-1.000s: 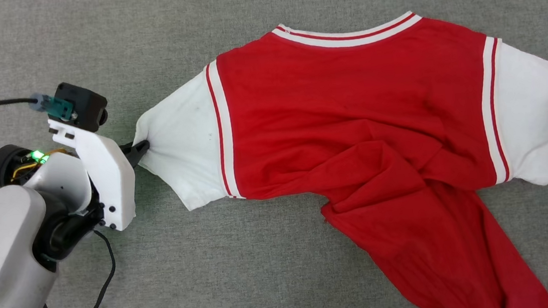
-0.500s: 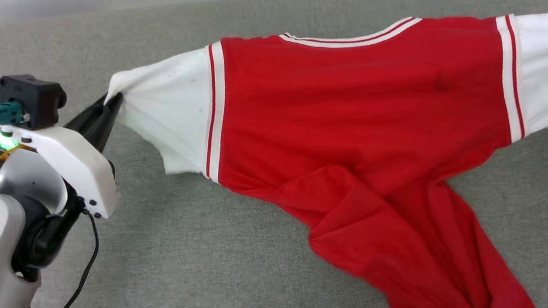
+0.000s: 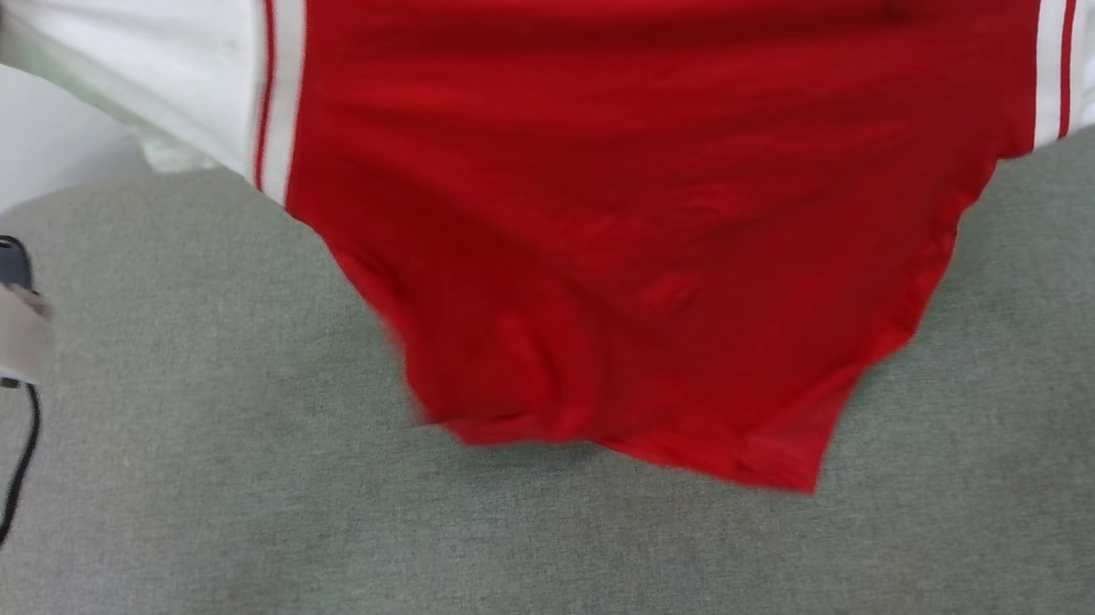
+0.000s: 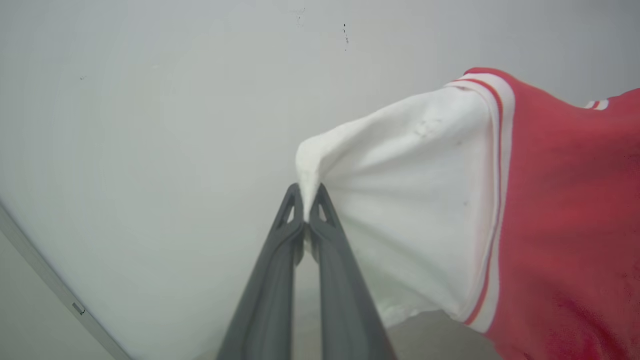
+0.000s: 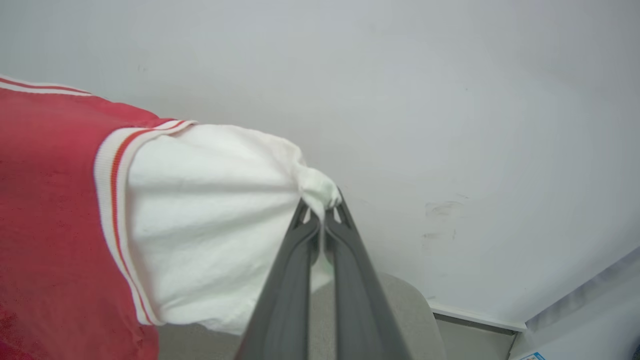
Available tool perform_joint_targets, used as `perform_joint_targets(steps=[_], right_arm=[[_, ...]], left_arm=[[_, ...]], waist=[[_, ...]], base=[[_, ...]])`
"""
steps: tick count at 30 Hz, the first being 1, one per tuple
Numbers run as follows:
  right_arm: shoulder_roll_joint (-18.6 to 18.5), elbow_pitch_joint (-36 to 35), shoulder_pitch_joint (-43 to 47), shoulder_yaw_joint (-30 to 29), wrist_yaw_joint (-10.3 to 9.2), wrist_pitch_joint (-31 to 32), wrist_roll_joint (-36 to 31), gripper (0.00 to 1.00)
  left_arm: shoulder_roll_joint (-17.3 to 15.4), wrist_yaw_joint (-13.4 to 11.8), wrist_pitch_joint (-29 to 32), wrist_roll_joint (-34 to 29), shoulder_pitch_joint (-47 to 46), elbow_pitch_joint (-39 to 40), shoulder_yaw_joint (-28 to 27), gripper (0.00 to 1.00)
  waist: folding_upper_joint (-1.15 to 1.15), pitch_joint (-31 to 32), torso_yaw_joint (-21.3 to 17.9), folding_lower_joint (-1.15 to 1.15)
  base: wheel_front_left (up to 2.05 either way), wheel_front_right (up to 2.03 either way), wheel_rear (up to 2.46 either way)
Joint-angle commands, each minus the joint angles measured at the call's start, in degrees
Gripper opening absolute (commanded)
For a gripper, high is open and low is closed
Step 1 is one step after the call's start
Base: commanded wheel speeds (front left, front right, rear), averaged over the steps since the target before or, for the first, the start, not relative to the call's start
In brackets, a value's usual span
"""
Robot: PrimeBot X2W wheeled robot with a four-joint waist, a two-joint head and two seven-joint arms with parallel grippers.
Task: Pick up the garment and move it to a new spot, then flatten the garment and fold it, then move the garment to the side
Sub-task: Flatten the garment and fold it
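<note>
Garment (image 3: 659, 216) — hangs above grey surface (image 3: 232, 579); left gripper (image 4: 306, 202), right gripper (image 5: 322, 212) each clamp a sleeve tip. Step, likely: relocation. Next — lower hem-first, sleeves taut.

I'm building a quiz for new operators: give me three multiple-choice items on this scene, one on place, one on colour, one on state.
1. Where does the left gripper grip the garment? A collar; B sleeve; C hem.
2. Sleeve colour? A white; B black; C blue.
3. The right gripper is: A open; B shut on the garment; C shut on nothing.
Answers: B, it pinches the sleeve's tip; A, both wrist views show white sleeves; B, white cloth is clamped in it.
</note>
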State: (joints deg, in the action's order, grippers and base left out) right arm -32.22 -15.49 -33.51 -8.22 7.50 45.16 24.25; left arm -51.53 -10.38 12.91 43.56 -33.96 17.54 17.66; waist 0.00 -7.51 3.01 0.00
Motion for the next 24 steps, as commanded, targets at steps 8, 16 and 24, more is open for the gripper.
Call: perform_joint_targets(steps=[8,16,24], right_arm=[[-0.2,0.7,-9.0,0.7,-0.03,-5.3,2.9,0.00],[3.5,4.8,-18.0,2.7,-0.03,-8.6,3.9,0.00],[5.1,13.2,-31.8,7.4,-0.03,-12.5,1.0,0.00]], left_arm=[[-3.5,-3.2,-2.5,0.6,-1.0,4.3,-8.0,0.00],[-5.2,-2.1,-1.7,2.5,-7.1,3.1,-11.3,0.00],[-4.3,3.2,0.6,2.7,-22.2,-6.5,-7.9,0.00]], waist=[[0.00,1.9,-3.0,0.00],[0.00,-2.5,-5.5,0.00],[0.00,-11.5,-7.5,0.00]], base=[[0.00,0.00,0.00],[0.00,0.00,0.00],[0.00,0.00,0.00]])
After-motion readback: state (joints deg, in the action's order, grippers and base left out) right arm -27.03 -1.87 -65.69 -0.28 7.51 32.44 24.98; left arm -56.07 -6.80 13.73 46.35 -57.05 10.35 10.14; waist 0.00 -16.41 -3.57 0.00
